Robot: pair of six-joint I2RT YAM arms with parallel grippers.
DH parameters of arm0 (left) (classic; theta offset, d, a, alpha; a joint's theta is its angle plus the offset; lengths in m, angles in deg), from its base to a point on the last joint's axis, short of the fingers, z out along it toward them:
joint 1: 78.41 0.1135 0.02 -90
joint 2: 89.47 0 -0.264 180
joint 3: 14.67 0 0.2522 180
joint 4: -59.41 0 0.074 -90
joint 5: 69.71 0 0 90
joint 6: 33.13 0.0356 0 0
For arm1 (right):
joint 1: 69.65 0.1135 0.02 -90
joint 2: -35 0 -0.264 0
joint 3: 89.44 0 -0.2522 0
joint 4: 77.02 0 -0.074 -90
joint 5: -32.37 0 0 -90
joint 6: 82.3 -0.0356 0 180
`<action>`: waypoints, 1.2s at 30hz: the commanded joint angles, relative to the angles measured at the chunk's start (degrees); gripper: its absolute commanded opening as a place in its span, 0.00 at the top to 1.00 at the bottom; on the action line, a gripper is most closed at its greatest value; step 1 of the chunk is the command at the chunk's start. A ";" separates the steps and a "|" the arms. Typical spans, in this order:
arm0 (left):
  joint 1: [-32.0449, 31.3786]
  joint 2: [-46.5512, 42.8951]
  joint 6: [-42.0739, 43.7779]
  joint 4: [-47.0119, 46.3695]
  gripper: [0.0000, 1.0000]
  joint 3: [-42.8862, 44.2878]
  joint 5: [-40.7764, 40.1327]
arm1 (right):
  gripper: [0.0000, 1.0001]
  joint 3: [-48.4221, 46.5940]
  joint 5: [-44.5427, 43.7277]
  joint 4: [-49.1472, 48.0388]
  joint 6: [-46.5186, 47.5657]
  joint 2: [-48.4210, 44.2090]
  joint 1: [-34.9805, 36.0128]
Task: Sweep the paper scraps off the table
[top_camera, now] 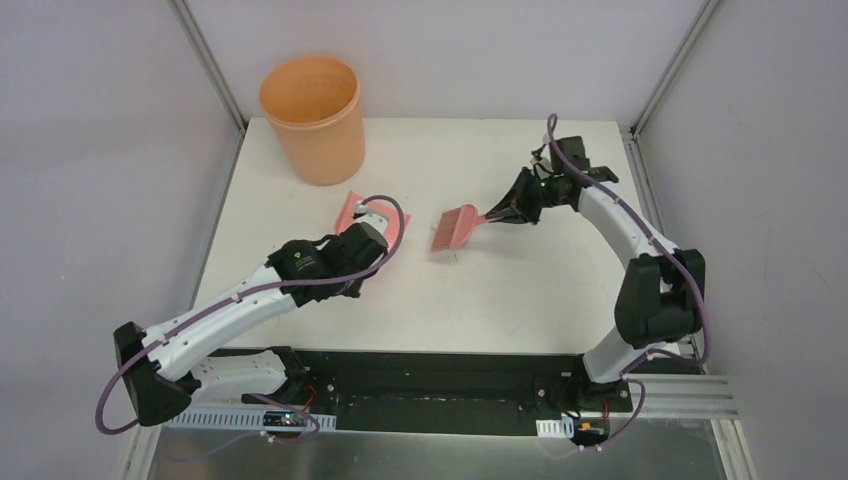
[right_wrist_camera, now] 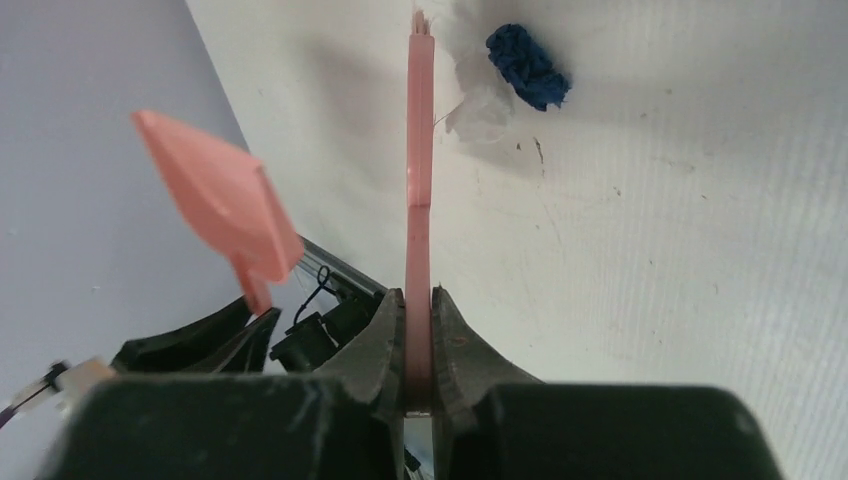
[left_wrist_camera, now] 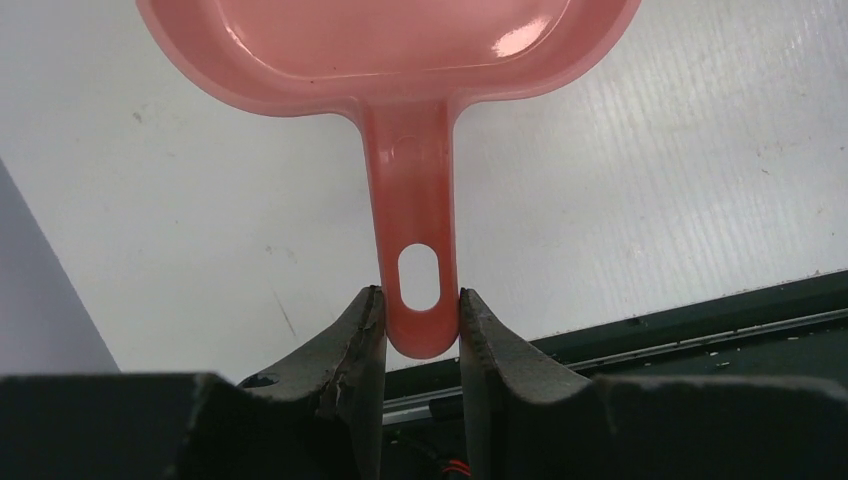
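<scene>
I can read no text, label, brand or number here: not on the bench (top_camera: 520,290), orange bucket (top_camera: 320,135), pink dustpan (left_wrist_camera: 400,40) or pink brush (top_camera: 455,228).

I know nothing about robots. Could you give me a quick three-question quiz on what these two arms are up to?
1. True or false: the left fingers grip the dustpan by its handle.
2. What do the right fingers hold? A) hand brush B) sponge C) nothing
3. Fill in: the crumpled paper scrap near the brush's far end is ____.
Key: 1 true; 2 A; 3 blue.
</scene>
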 commanded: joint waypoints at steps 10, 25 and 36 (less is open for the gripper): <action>0.37 7.59 8.60 -4.34 1.00 1.62 11.47 | 1.00 -10.60 1.58 11.55 19.18 -14.11 -9.28; 0.02 14.36 12.11 -4.90 1.00 1.79 18.37 | 1.00 -18.62 -15.27 24.65 45.53 -18.06 -10.09; 0.02 26.30 13.81 3.57 1.00 11.89 23.81 | 1.00 -22.19 -29.91 21.87 53.92 -9.42 -7.00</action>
